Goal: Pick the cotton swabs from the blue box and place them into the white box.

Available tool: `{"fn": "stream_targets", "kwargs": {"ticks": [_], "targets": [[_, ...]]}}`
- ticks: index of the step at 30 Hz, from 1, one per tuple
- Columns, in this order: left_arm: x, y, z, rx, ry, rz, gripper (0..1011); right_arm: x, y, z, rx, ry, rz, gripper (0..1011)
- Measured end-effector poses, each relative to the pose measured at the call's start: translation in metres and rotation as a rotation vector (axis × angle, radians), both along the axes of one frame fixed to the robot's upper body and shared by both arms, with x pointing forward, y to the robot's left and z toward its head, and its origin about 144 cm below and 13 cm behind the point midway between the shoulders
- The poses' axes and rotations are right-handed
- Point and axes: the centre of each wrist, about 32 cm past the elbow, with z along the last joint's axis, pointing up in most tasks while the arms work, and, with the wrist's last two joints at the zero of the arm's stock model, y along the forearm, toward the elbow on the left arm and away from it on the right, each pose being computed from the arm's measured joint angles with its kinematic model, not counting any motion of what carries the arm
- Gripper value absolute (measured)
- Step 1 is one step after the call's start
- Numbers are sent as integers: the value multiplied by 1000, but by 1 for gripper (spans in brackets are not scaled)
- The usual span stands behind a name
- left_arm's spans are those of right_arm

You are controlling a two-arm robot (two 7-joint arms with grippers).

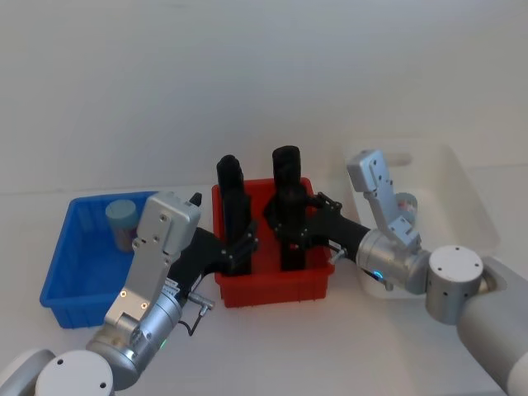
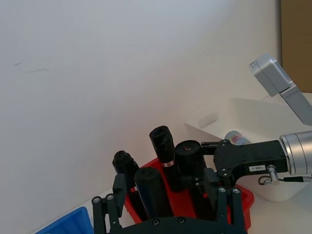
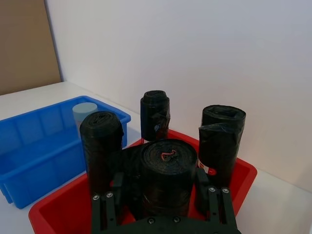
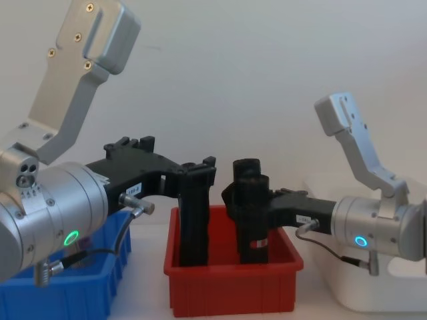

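plain white wall [image 1: 247, 74], white tabletop [image 1: 272, 346], brown panel [image 3: 24, 44] at side

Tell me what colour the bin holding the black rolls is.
Red bin, clearest in the right wrist view.

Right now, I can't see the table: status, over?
Left gripper at left black roll, right gripper at right black roll, both in red bin. One swab jar in blue box, another jar in white box.

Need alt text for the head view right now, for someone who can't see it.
Both grippers, left and right, are at black rolls in the red bin. One swab jar sits in the blue box on the left, another in the white box on the right.
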Motion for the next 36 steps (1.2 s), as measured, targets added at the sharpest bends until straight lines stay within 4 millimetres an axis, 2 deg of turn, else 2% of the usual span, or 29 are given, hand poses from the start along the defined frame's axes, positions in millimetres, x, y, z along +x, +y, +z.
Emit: {"fn": "stream_targets", "kwargs": {"ticks": [5, 6, 8, 12, 14, 25, 36], "targets": [[0, 0, 0, 0, 0, 0, 1004, 5, 3, 0, -2, 0, 12, 786], [0, 0, 0, 0, 0, 0, 1004, 6, 4, 2, -2, -5, 15, 786], [0, 0, 0, 0, 0, 0, 1004, 7, 4, 1, -3, -4, 17, 692], [0, 0, 0, 0, 0, 0, 1004, 9, 5, 2, -1, -13, 20, 622], [0, 0, 0, 0, 0, 0, 1004, 9, 5, 2, 1, -18, 20, 528], [0, 0, 0, 0, 0, 0, 1004, 9, 4, 15, 42, -93, 6, 473], [0, 0, 0, 0, 0, 0, 1004, -15, -5, 46, 93, -190, -65, 473]]}}
